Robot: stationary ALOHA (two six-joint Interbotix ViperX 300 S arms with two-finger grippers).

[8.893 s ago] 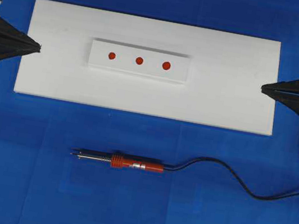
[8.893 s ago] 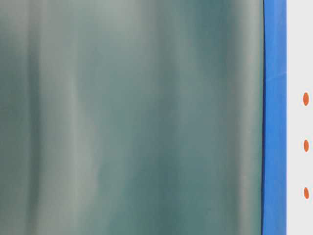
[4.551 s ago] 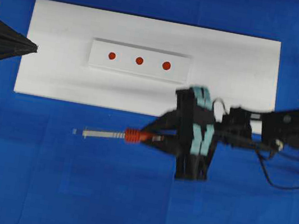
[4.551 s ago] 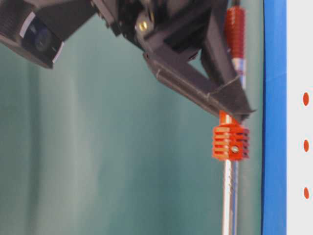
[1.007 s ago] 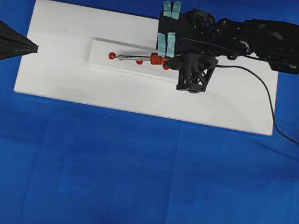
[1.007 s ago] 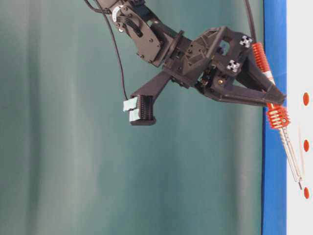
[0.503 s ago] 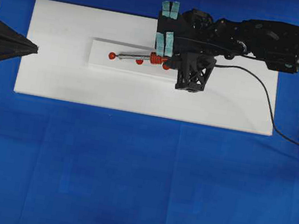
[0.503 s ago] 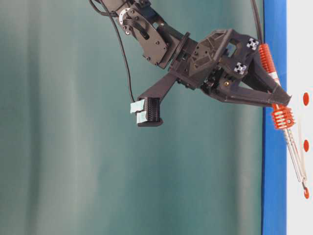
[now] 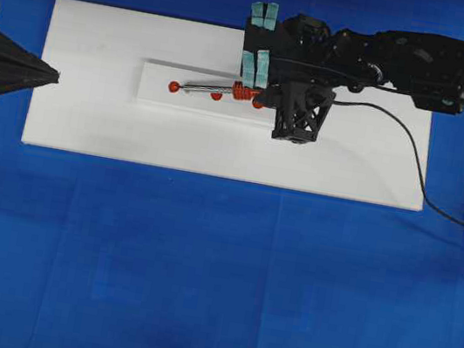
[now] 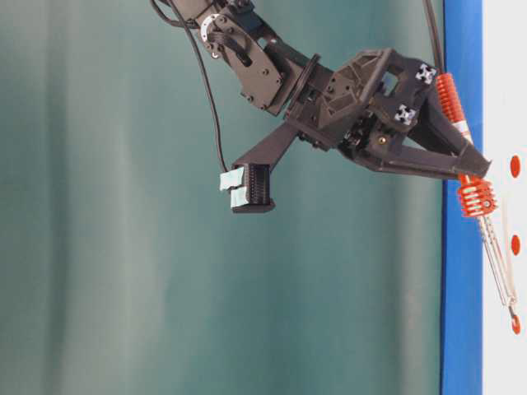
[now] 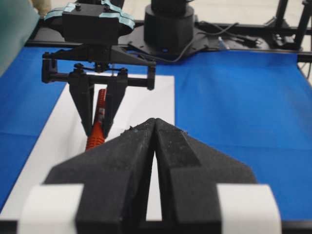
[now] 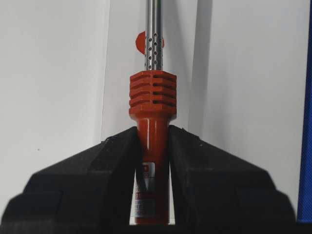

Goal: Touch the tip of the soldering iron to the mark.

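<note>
Over white board, centre strip: scene is set by three red marks on a raised strip of the white board [image 9: 91, 116].
Iron loc: soldering iron [image 9: 227, 91] is held above the strip, shaft slanted down toward the far-left mark [image 9: 173, 87].
Tip: tip [image 10: 514, 313] is seen at/against that mark in the table-level view; contact is judged made or v. nearly so, not confirmed.
R gripper: right gripper [image 12: 152, 146] is clamped on the red-orange handle, just behind the ribbed collar.
L gripper: left gripper [image 11: 154, 146] is closed on nothing, parked at the board's left edge.
Handling: iron is judged light, rigid; thin shaft could be bent or skid if pressed hard. Smooth handle may be twisted in the jaws.
Grip pt: handle near the collar is judged best, close to balance, away from metal.
Cord: black cord [image 9: 397, 134] is trailed to the right; drag on the rear end is to be expected.
</note>
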